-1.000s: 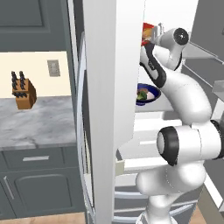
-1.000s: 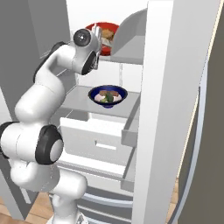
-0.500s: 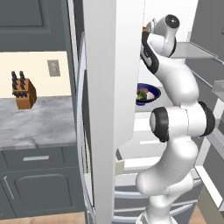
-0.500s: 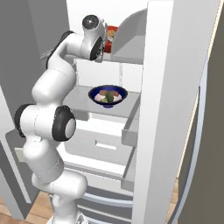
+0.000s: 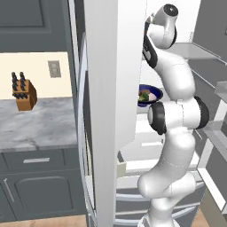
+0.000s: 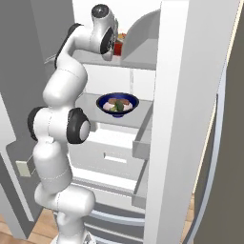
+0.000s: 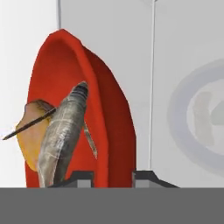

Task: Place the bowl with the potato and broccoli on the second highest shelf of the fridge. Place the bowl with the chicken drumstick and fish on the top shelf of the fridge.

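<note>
– Which step is it on?
– Bowl 2: the blue bowl (image 6: 117, 103) already sits on the shelf below the top shelf (image 6: 138, 57).
– And the red bowl (image 7: 94, 113)?
– At the top shelf, its rim between the gripper (image 7: 112, 177) tips, fish (image 7: 61, 131) inside. Whether they pinch it, I cannot tell. Next: set down, release.

A brown wooden knife block (image 5: 24, 95) with dark handles stands at nine o'clock on the grey-veined marble bench (image 5: 40, 128), below a pale wall outlet plate (image 5: 54, 68). Dark grey cabinet drawers (image 5: 37, 162) with a silver handle sit beneath. White fridge drawers (image 6: 114, 155) stand shut at six o'clock.
</note>
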